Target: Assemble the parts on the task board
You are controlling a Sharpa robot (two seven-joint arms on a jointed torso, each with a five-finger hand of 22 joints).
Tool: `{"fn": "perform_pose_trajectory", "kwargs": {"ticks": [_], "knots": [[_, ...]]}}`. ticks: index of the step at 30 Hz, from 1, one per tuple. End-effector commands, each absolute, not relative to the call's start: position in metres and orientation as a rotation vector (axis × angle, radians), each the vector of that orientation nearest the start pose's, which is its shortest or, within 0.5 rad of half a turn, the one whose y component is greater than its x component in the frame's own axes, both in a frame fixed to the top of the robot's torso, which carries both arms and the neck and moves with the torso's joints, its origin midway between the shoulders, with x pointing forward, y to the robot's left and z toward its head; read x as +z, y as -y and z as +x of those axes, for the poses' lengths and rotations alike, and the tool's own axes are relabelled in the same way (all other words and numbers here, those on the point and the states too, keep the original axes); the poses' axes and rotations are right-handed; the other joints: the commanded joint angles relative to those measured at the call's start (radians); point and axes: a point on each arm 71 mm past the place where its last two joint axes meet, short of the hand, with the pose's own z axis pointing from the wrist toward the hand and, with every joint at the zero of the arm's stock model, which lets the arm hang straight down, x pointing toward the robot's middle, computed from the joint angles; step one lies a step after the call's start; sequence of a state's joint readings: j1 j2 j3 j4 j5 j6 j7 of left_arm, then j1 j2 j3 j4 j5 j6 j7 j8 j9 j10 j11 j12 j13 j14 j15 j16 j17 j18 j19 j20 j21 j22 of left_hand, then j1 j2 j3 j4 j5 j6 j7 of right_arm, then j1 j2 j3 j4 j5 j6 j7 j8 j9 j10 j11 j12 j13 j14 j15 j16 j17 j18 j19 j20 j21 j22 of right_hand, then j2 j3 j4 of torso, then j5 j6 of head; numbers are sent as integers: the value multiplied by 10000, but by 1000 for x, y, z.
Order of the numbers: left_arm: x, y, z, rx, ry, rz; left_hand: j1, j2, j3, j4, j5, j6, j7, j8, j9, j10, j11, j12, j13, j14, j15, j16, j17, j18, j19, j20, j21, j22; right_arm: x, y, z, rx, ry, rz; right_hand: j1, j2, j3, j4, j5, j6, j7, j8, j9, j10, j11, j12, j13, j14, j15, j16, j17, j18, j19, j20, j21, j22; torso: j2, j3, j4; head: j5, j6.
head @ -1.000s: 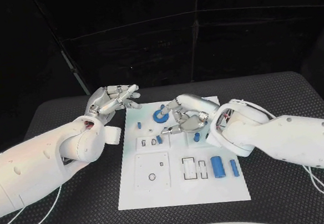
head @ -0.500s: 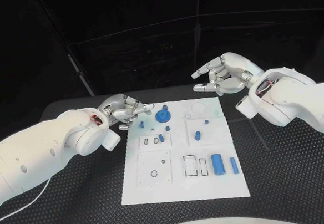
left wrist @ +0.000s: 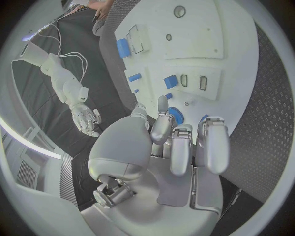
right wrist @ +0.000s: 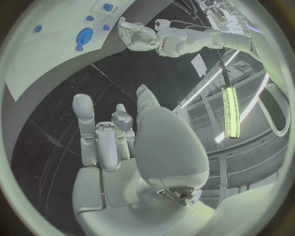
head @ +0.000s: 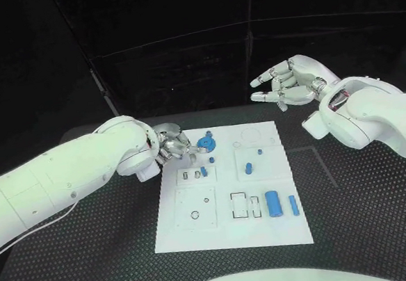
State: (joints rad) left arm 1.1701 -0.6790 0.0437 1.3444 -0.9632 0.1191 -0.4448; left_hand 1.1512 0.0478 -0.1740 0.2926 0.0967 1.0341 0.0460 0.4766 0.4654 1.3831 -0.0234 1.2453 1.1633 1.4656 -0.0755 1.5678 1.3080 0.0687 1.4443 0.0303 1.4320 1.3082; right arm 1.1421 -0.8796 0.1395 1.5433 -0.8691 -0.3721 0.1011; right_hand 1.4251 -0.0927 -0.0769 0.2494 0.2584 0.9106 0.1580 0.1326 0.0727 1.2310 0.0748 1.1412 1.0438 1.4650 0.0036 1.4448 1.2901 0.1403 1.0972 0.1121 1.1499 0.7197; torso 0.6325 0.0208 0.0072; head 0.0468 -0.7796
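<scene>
Task board (head: 232,229): white plate, centre of the black table (head: 98,266). You see a round blue part (head: 208,142) near its far left corner and 2 blue cylinders (head: 273,204) toward its near right. Left hand (head: 172,143): fingers curled at the far left edge, holding nothing visible. Right hand (head: 289,83): raised beyond the far right corner, fingers apart, empty.

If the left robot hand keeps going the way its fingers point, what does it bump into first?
Probably the round blue part on the task board. The left robot hand points toward it, though depth is hard to judge.
</scene>
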Motion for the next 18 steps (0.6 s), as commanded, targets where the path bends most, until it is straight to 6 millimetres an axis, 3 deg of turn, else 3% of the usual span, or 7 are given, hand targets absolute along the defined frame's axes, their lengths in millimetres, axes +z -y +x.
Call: {"fn": "perform_pose_trajectory", "kwargs": {"ticks": [1, 18], "knots": [[-227, -177, 513, -4686, -23485, -2250, -134, 19, -125, -3, -89, -114, 4, 68, 101, 19, -6, 61, 12, 1052, -58, 30, 2628, -161, 67, 5, 69, 80, -139, 218, 497, 10757, -15255, 4157, -68, 70, -82, 0, 51, 80, -10, 48, 10, 29, -43, -50, -17, 422, -76, -51, -25, 164, -20, -54, -70, -28, -11, 19, 9, 13, -18], [-234, -153, 521, -3980, -24421, -1064, -296, 48, -342, -4, -290, -329, 43, 143, 312, -170, 30, -125, -208, 1052, -31, 30, 2628, -118, -66, 26, -33, -98, -141, 212, 500, 10628, -15420, 4157, -88, 86, -174, 43, 66, 75, -17, 72, 5, 35, -52, -72, -56, 389, -86, -148, -191, 191, -92, -66, -172, -199, 30, -6, 0, 72, -117]]}}
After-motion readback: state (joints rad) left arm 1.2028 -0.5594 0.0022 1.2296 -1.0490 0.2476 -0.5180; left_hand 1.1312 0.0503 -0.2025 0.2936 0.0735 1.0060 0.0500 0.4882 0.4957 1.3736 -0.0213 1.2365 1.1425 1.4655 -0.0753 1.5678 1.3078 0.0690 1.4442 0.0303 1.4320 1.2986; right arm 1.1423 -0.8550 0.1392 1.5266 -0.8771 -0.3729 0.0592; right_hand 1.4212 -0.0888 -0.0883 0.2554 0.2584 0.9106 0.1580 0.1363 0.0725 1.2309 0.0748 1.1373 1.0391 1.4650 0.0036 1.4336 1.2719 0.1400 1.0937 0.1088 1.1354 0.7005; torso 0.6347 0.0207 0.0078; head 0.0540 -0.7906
